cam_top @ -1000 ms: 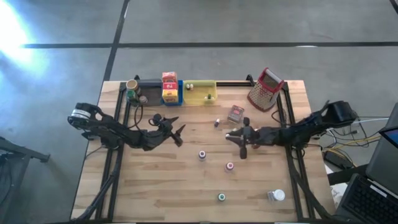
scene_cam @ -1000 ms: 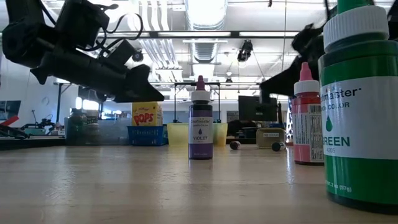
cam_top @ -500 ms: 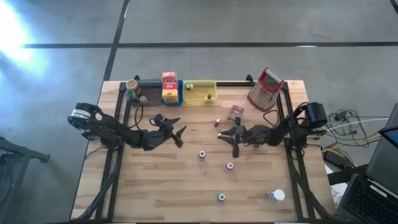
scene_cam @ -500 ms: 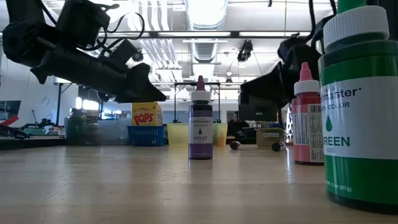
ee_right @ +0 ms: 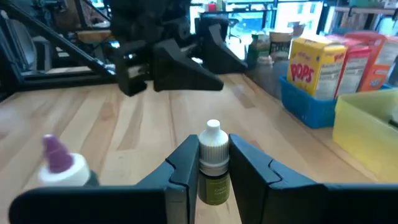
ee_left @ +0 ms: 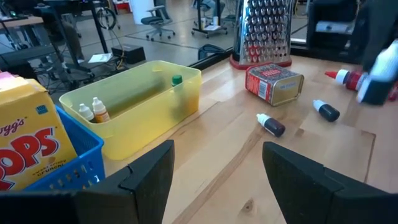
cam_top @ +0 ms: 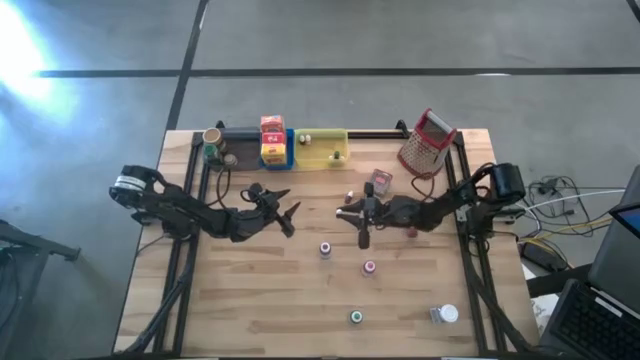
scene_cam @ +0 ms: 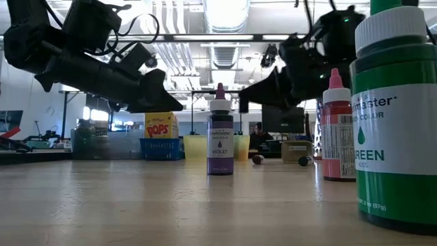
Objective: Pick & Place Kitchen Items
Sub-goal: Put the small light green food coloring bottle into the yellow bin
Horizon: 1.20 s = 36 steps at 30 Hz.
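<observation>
1. Wooden bench (cam_top: 250, 300) with a workshop behind it. Nearest the low camera are a green bottle (scene_cam: 396, 130) and a red-capped bottle (scene_cam: 335, 130), with a violet bottle (scene_cam: 220, 133) a bit further back.
2. Right hand (ee_right: 214, 163) hangs over mid-bench, clenched on a small white-capped bottle (ee_right: 213, 163) held upright between its fingers, clear of the surface.
3. Left hand (cam_top: 285, 212) waits well apart on the other side, spread and holding nothing.
4. Looks like the carry step: bottle's picked, not placed yet.
5. Further back are two loose little bottles (ee_left: 272, 124) and a red tin (ee_left: 274, 82).
6. At the far edge, the yellow tray (cam_top: 321, 150) already holds small bottles, but I'd guess the next move is carrying the held bottle across to the open left hand, to hand it over.
</observation>
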Tool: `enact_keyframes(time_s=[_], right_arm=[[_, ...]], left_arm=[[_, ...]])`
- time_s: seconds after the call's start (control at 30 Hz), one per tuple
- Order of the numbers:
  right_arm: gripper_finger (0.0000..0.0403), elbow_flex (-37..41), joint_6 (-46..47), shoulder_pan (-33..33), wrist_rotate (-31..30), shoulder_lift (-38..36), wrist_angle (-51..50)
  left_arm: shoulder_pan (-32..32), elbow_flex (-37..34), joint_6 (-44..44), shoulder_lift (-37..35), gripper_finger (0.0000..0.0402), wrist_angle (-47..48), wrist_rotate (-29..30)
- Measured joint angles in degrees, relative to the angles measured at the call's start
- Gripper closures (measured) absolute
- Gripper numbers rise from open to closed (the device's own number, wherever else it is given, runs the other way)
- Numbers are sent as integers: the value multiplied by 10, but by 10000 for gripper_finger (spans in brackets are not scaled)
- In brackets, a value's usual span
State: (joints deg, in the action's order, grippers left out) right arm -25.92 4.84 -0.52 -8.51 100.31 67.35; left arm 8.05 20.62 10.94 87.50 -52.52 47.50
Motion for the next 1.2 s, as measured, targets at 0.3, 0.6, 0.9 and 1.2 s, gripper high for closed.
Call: enact_keyframes(time_s=[0.3, 0.6, 0.9, 1.2], right_arm=[[338, -14, 13, 11, -5, 131, 147], [337, -55, 51, 29, -4, 207, 174], [338, -81, 56, 30, -46, 209, 108], [339, -97, 72, 30, -67, 236, 106]], left_arm=[[-1, 0, 0, 0, 151, 1, 0], [-1, 0, 0, 0, 151, 2, -1], [-1, 2, 0, 0, 151, 4, -1], [-1, 2, 1, 0, 151, 3, -1]])
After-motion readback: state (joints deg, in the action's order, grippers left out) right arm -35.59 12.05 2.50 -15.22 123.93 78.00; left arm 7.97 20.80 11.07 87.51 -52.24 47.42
